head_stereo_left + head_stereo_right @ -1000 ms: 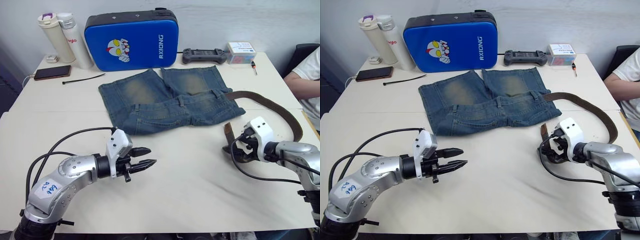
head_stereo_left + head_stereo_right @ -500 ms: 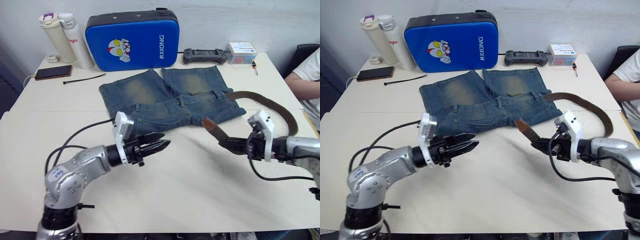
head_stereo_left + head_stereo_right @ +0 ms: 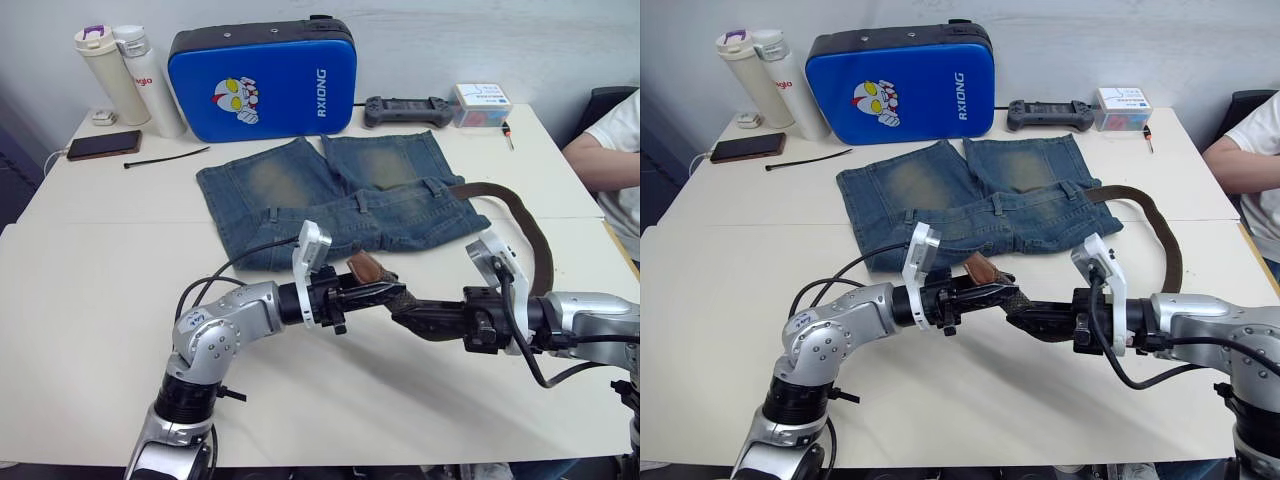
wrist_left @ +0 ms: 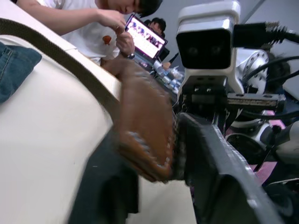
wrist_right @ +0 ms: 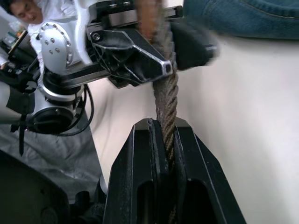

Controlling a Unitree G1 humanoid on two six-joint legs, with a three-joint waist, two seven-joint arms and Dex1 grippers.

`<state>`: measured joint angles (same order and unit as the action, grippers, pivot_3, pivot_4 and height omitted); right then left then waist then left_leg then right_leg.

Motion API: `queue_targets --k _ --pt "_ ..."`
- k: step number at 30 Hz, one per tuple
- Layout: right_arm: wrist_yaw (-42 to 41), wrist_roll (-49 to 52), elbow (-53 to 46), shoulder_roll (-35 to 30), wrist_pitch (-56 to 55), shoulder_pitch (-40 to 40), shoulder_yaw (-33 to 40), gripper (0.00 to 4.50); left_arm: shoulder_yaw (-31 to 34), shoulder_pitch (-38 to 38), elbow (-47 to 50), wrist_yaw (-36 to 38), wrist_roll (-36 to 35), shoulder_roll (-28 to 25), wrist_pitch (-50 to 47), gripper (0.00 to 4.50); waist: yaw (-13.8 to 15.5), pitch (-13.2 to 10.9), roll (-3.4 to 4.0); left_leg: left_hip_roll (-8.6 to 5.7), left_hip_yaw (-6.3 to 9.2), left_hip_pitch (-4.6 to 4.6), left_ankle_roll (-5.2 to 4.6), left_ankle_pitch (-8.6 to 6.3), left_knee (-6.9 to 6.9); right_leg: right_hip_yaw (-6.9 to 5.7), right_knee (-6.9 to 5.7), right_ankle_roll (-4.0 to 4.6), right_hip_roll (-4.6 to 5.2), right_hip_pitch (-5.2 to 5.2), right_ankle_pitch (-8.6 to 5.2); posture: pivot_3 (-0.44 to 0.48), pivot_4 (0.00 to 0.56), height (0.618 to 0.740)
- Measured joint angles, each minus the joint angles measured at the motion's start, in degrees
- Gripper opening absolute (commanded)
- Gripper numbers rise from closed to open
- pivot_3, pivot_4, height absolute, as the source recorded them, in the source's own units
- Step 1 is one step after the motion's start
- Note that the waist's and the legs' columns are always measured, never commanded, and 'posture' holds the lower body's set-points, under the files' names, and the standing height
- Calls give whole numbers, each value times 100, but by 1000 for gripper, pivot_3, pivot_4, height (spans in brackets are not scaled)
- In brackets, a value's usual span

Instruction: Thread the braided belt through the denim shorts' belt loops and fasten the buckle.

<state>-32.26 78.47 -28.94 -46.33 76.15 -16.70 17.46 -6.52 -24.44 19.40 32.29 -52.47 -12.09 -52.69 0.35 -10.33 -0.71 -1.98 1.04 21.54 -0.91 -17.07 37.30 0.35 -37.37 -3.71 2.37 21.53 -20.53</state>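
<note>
The right pincer (image 3: 1040, 320) was clamped on the braided belt (image 3: 1155, 225). The left pincer (image 3: 990, 293), facing it, was closing on the strap near its tan tip (image 3: 980, 268), which pointed leftward above the table (image 3: 970, 400). Behind both, the belt arced back to the denim shorts (image 3: 970, 200); its buckle was hidden.

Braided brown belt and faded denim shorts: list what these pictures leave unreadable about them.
- Silver buckle: not made out; the dark-brown braided belt runs behind the right gripper in the eye views.
- Belt's tan tip: blurred in the left wrist view.
- Left gripper: its jaws flank the belt in the right wrist view; blur leaves their closure unclear.
- Belt loops on the faded blue denim shorts: too small to tell whether any are threaded.
</note>
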Motion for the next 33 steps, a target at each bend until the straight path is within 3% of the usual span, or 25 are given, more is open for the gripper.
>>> queue_targets --k 3,7,10,13,15,18,20,23,29,33 --pt "283 185 1 -1 -92 12 -11 0 74 -17 -30 -9 -45 56 -38 50 3 0 0 0 0 1 0 0 1 0 0 -1 0 0 0 0 150 740" --pt "658 247 188 -2 -295 290 172 1633 264 -236 -318 -172 -197 331 -110 0 43 -4 -8 0 0 5 -1 0 5 -1 3 -4 0 0 0 0 150 740" --pt "967 341 422 4 -597 619 629 3130 500 -543 -676 -407 -324 570 -172 0 103 -5 -8 -1 -1 13 -1 1 12 -1 7 -13 0 0 3 0 150 740" --pt "1579 1395 441 163 -1190 1165 1467 4463 567 -751 -1063 -591 -242 679 -163 0 121 -6 -11 -1 1 23 -2 2 9 -4 23 -20 -1 0 6 0 150 740" --pt "1939 2387 242 198 -1638 1964 2059 4463 747 -826 -1416 -808 -218 816 -161 0 143 -6 -11 3 8 43 -5 2 11 -14 37 -24 -4 3 9 0 150 740" --pt "2185 3147 -439 598 -2382 2764 2311 4463 1007 -978 -1822 -1073 -229 1005 -208 0 90 -9 -16 4 2 51 -11 1 15 -6 39 -40 -5 6 18 0 150 740" --pt "2356 3256 -817 970 -2785 3003 2003 4463 1047 -1125 -1878 -1175 -302 1196 -284 0 90 -13 -26 4 3 53 -13 0 28 -4 47 -48 -5 6 22 0 150 740" --pt "2910 3276 -1272 1320 -3172 3249 967 4463 1181 -1390 -1977 -1390 -587 1543 -453 0 84 -13 -26 3 1 55 -16 -2 41 1 46 -55 -3 6 26 0 150 740" --pt "3787 2415 -853 2183 -3829 2712 -443 4463 1330 -1498 -1969 -1678 -1057 1657 -944 0 81 -12 -26 2 2 54 -6 2 42 1 44 -55 -4 11 26 0 150 740" --pt "3883 2318 -406 2779 -4321 2249 -524 4463 1359 -1462 -1805 -1909 -1045 1641 -963 0 95 -12 -25 1 2 58 -5 2 41 2 46 -55 -4 15 26 0 150 740"
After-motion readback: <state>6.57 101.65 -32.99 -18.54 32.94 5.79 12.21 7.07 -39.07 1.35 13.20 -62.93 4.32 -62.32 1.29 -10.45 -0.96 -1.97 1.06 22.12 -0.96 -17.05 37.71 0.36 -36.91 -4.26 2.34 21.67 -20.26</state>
